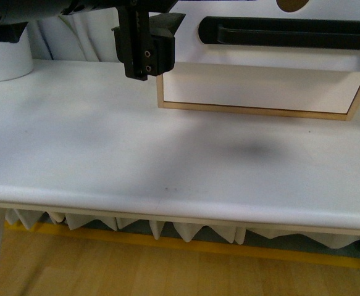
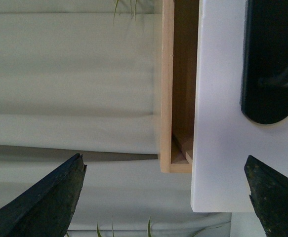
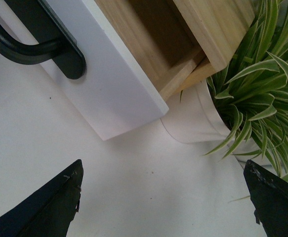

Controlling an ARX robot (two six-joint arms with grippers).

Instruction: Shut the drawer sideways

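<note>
The drawer (image 1: 272, 52) has a white front, a long black bar handle (image 1: 288, 32) and a half-round notch (image 1: 291, 5). It stands pulled out of the light wood cabinet (image 1: 254, 110) at the top of the front view. My left gripper (image 1: 146, 52) hangs open just off the drawer's left end. In the left wrist view the drawer front (image 2: 218, 123) stands apart from the cabinet edge (image 2: 167, 98), and the open left gripper (image 2: 163, 159) spans both. My right gripper (image 3: 163, 165) is open over the table, below the drawer's other end (image 3: 104, 89); it is out of the front view.
A plain white drawer front (image 1: 260, 86) sits under the pulled-out one. A white pot (image 3: 193, 118) with a striped green plant (image 3: 262, 74) stands beside the cabinet. Another white pot (image 1: 4, 58) stands at the far left. The white table's (image 1: 105, 154) front edge (image 1: 167, 206) runs across.
</note>
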